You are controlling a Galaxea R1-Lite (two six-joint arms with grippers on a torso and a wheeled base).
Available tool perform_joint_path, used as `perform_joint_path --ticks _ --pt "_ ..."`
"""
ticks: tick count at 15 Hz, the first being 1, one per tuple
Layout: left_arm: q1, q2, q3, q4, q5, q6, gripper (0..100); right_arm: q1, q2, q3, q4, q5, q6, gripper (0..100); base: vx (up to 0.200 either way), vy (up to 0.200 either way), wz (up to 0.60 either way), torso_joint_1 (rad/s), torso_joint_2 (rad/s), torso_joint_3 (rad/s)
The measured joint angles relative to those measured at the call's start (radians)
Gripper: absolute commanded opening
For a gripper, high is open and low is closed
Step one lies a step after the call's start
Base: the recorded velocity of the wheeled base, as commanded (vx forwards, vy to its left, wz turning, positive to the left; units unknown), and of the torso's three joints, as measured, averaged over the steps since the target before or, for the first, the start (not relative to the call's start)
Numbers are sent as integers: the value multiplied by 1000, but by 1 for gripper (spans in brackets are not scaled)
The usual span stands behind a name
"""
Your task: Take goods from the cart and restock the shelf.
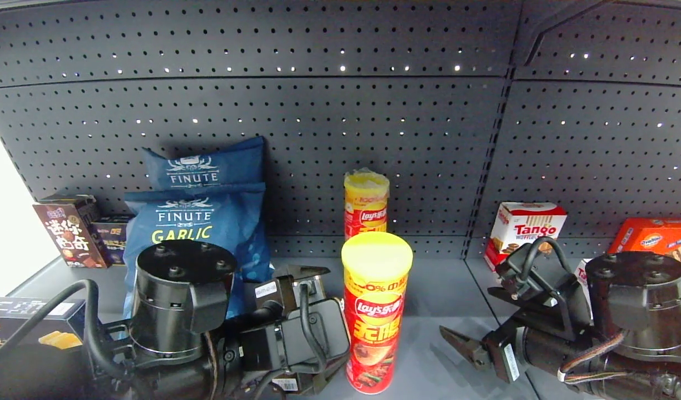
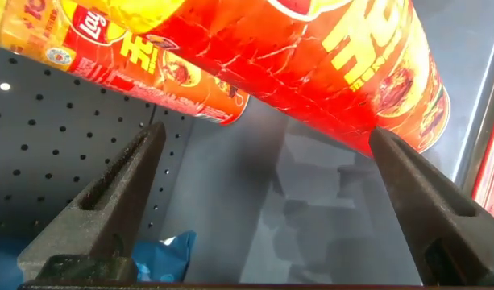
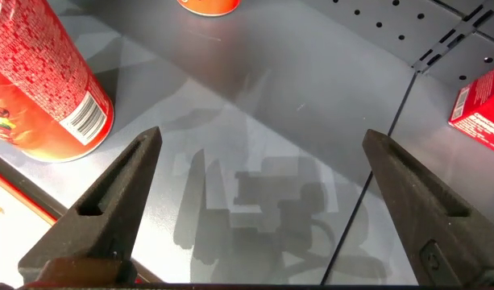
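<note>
Dark grey perforated metal forms the back panel [image 1: 318,122], which fills the upper half of the head view. Points of light show through its rows of small round holes, and a vertical seam divides it right of centre. Below it runs the shelf [image 1: 435,294], a smooth matte grey sheet with a straight joint line at lower right. Two soft, crinkled blue snack bags [image 1: 199,222] stand at centre left, one behind the other, with the rear one against the panel.

The front can [image 1: 375,311] is a tall red cylinder with a flat yellow lid. It stands upright on the shelf at lower centre, near the front edge. The rear can [image 1: 366,203] has the same shape and a rumpled pale top, and it stands directly behind by the panel with a gap between the two.

The left tool [image 2: 267,137] sits at lower left, just beside the front can. Its two dark wedge-shaped fingers are spread wide and the can lies just past their tips, not gripped. Whether a tip touches the can I cannot tell. The right tool [image 3: 263,137] is at lower right, its fingers likewise spread wide over bare shelf and holding nothing. Open grey surface lies between it and the front can.

A white and red carton [image 1: 524,228] and an orange box [image 1: 657,239] stand toward the right edge. A brown box [image 1: 68,230] stands at far left.
</note>
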Motion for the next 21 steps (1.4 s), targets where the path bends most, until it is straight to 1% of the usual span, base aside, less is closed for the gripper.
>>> perform_joint_path --ticks 3,6,9,12,14,15,17,18,20,21 --pt "0 12 -4 -20 1 0 100 0 0 1 0 0 0 100 0 0 0 0 0 0" --pt "0 21 -4 -21 1 0 100 -1 -1 1 0 0 0 100 0 0 0 0 0 0" --pt "1 16 23 -20 2 -1 100 -1 -9 8 0 0 0 100 0 0 0 0 0 0" --pt "16 -40 56 -16 4 -6 100 0 -19 13 0 0 0 100 0 0 0 0 0 0" --pt "58 -91 64 -11 1 -11 100 0 -33 -3 1 -5 0 100 0 0 0 0 0 0" --pt "91 -124 63 -10 0 -23 100 -2 -49 -22 0 -10 0 100 0 0 0 0 0 0" --pt "153 -183 52 -7 0 -70 100 -26 -90 -56 2 -20 -2 100 0 0 0 0 0 0" --pt "193 -219 47 -7 2 -100 100 -55 -119 -67 2 -23 -3 100 0 0 0 0 0 0" --pt "292 -287 50 -7 2 -153 100 -142 -183 -76 3 -24 -5 100 0 0 0 0 0 0" --pt "354 -334 66 -2 3 -183 100 -208 -227 -76 4 -24 -5 100 0 0 0 0 0 0"
